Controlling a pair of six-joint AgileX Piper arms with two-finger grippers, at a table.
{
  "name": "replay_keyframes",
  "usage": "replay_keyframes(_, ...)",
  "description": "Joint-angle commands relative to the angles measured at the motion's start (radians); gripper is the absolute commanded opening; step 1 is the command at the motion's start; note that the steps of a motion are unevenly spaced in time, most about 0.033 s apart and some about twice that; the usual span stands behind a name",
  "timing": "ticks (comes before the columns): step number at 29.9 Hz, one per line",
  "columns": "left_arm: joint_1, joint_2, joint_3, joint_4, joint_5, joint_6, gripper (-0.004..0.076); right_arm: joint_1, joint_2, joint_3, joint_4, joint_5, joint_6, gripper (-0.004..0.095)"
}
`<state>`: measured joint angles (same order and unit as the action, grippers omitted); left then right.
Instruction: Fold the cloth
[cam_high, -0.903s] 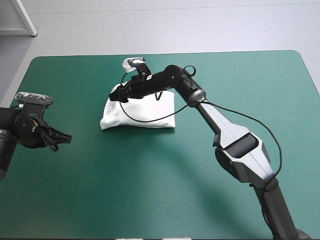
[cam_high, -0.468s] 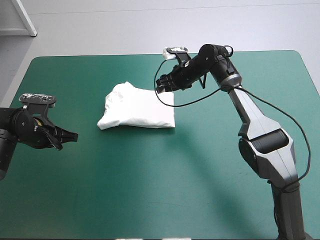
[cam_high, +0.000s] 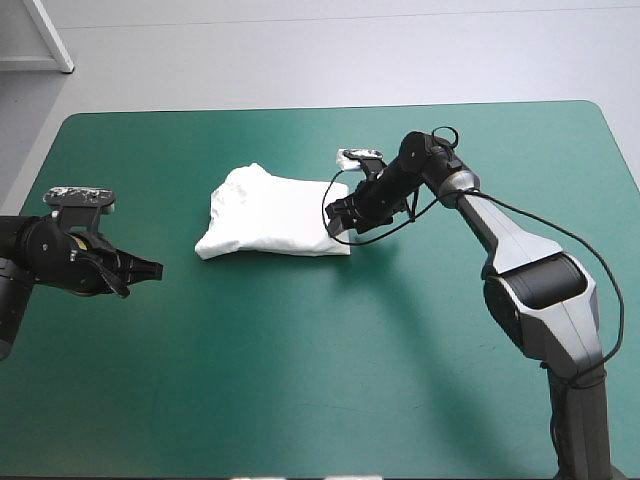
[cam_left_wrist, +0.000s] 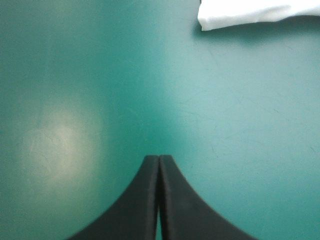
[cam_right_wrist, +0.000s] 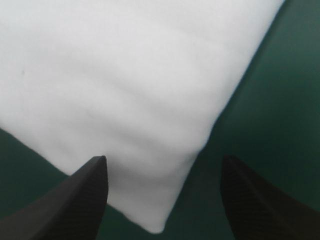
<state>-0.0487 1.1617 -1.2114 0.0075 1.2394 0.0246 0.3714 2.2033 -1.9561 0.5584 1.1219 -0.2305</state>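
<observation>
Hovering released at the right near corner of the folded T-shirt (cam_high: 272, 213), the right gripper (cam_high: 337, 216) is nearer; the left gripper (cam_high: 152, 268), clenched, sits well apart leftward.

**A robotics lab bench**

A robotics lab or test room is indicated. A table (cam_high: 300, 400) with a plain teal-green cover and rounded corners is set on a bare grey floor (cam_high: 350, 60). Two robot arms are seen over it, the left arm (cam_high: 40, 255) and the right arm (cam_high: 530, 290). A white T-shirt (cam_high: 270, 215) is laid between them. A white frame (cam_high: 50, 40) is seen beyond the far left corner.
</observation>
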Motion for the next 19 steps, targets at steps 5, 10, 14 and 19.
replay_keyframes(5,-0.002,-0.02,-0.02,-0.013,-0.027,-0.003,-0.0008,0.015,-0.058,-0.013,0.06,-0.136,-0.025,0.0602)
replay_keyframes(10,-0.002,-0.02,-0.02,-0.013,0.016,-0.003,-0.0008,0.017,-0.003,-0.013,0.125,-0.151,-0.044,0.0518)
replay_keyframes(14,-0.002,-0.022,-0.02,-0.013,0.025,-0.007,-0.0008,0.019,0.023,-0.013,0.178,-0.155,-0.094,0.0335)
replay_keyframes(19,-0.002,-0.022,-0.02,-0.013,0.031,-0.009,-0.0008,0.019,0.027,-0.013,0.185,-0.153,-0.138,0.0086)
